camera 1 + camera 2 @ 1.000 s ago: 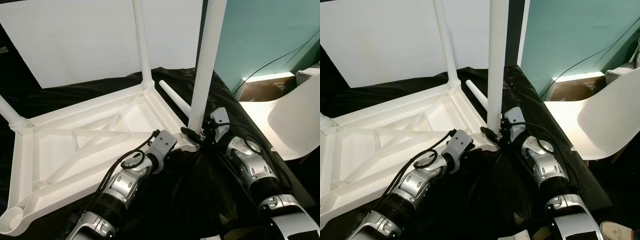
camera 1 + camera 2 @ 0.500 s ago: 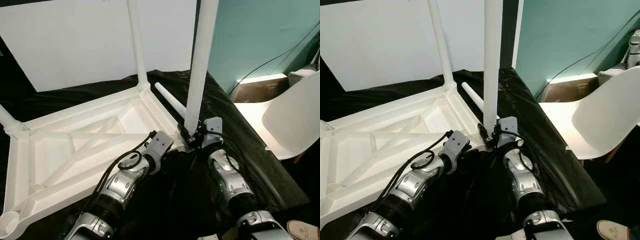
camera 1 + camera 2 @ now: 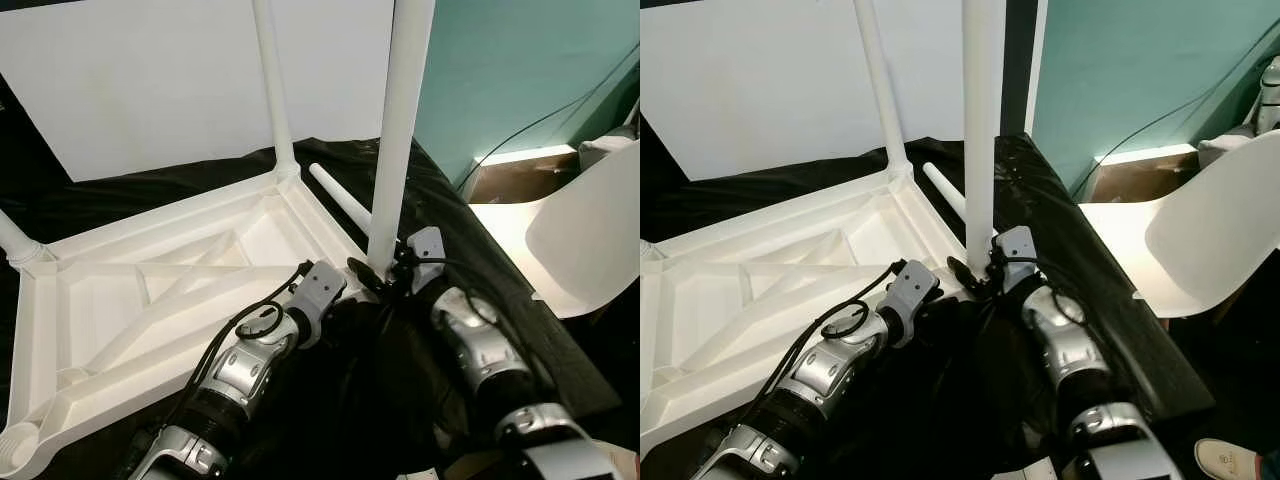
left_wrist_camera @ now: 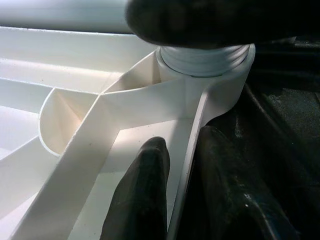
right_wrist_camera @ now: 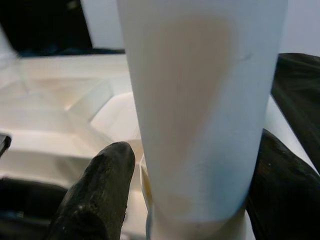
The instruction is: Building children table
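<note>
A white children's table top point(image 3: 150, 290) lies upside down on black cloth. One leg point(image 3: 275, 90) stands in the far corner and a stub of another point(image 3: 15, 240) at the left edge. My right gripper point(image 3: 385, 275) is open around the base of a third upright leg point(image 3: 398, 140) at the near right corner socket; its left finger stands clear of the leg. My left gripper point(image 4: 182, 145) is shut on the table's rim wall just beside that socket point(image 4: 205, 57). A loose leg point(image 3: 340, 200) lies on the cloth behind.
An open socket point(image 3: 20, 445) sits at the near left corner. A white chair point(image 3: 590, 230) and a cardboard box point(image 3: 510, 175) stand to the right, past the cloth's edge. A white board point(image 3: 150, 80) leans behind. A shoe point(image 3: 1230, 460) is on the floor.
The camera has shifted. My right forearm has swung outward around the leg's base, and the leg stands straighter than a second ago. The left gripper keeps its hold on the rim.
</note>
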